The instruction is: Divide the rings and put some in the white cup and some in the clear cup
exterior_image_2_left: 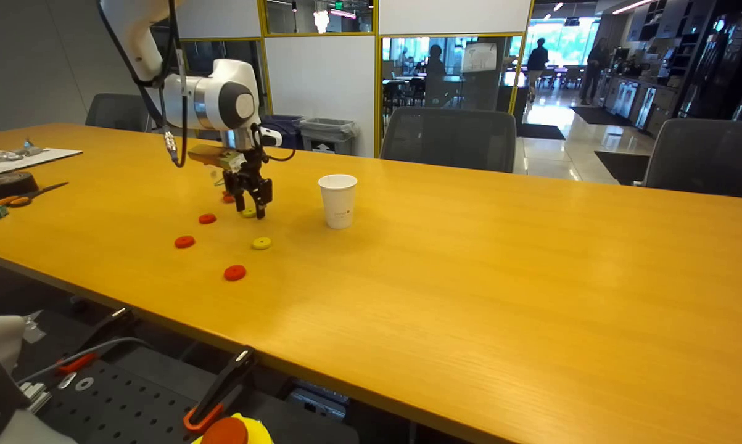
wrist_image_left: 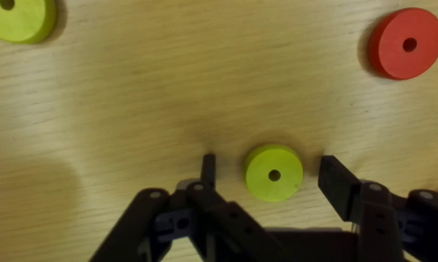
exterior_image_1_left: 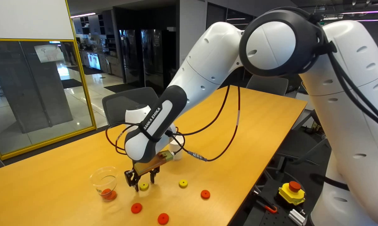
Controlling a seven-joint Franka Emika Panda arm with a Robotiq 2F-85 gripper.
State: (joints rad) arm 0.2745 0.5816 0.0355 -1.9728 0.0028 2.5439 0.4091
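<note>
In an exterior view the gripper [exterior_image_1_left: 145, 186] is over the table [exterior_image_1_left: 258, 122], one ring [exterior_image_1_left: 144, 187] between its fingers [exterior_image_1_left: 152, 177]. Left of the gripper stands a cup [exterior_image_1_left: 103, 182] with at least one ring [exterior_image_1_left: 108, 193] inside; behind and right, another cup [exterior_image_1_left: 177, 156]. One ring [exterior_image_1_left: 183, 184] lies to the gripper's right, another ring [exterior_image_1_left: 205, 194] farther right, two more rings [exterior_image_1_left: 136, 208] in front.

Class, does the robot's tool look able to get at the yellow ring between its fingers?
Likely yes: the tool stands open, straddling the yellow ring with a gap on either side in the wrist view, and nothing visible covers the ring.
</note>
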